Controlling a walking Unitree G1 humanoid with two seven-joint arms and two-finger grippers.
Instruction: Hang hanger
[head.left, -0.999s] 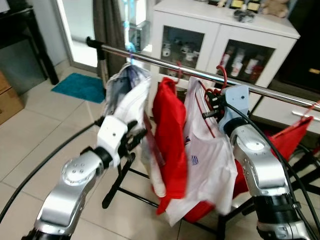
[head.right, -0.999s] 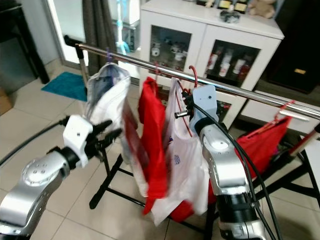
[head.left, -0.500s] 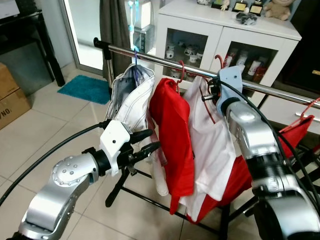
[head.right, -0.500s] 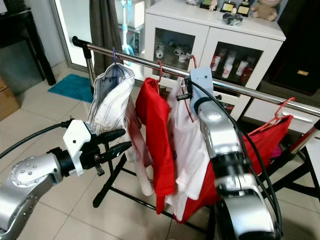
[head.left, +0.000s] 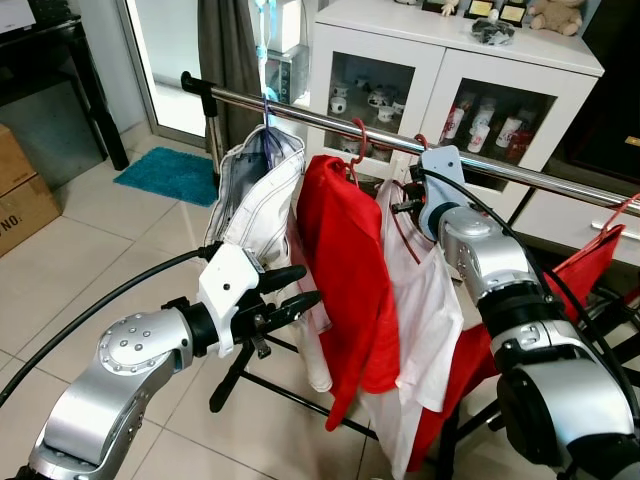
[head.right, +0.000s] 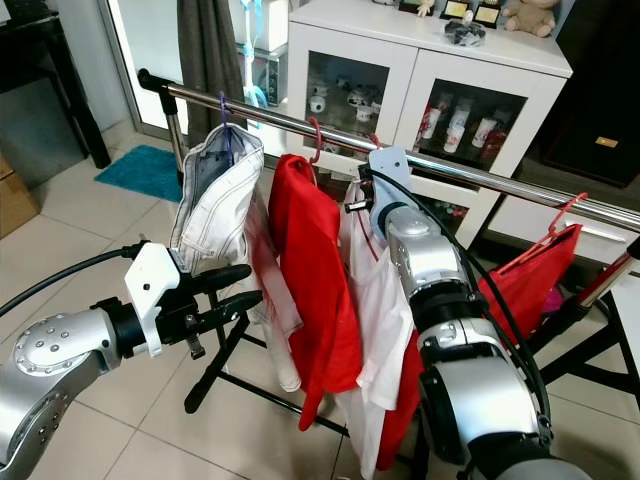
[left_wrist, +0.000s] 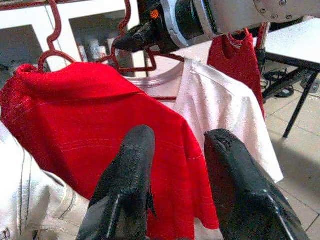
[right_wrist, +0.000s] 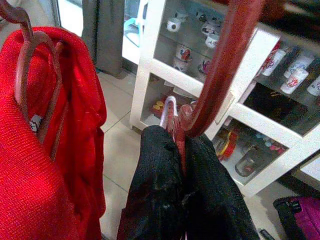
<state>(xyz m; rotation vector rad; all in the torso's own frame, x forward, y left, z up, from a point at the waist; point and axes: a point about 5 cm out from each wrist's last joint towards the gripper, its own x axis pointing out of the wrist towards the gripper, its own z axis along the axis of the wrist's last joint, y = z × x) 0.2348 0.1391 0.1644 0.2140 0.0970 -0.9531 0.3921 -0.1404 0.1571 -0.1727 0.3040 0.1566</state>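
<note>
A steel rail (head.left: 300, 110) carries a white jacket (head.left: 255, 195) on a purple hanger and a red shirt (head.left: 350, 270) on a red hanger. Right of them hangs a white T-shirt (head.left: 425, 300) on a red hanger (right_wrist: 220, 65). My right gripper (right_wrist: 181, 145) is shut on that hanger's neck just below the hook, close under the rail (head.right: 480, 172). Whether the hook rests on the rail is hidden by the wrist. My left gripper (head.left: 305, 284) stands open low in front of the jacket and red shirt, holding nothing.
A red garment (head.left: 585, 275) hangs further right on the rail. Behind the rail is a white glass-door cabinet (head.left: 450, 60). The rack's black legs (head.left: 240, 360) spread on the tiled floor. A teal mat (head.left: 165, 172) and a cardboard box (head.left: 20, 200) lie to the left.
The view has shifted. My right gripper has carried the hanger with the white T-shirt slightly down and left along the rail; the clothes have stopped swinging. The left gripper stays open.
</note>
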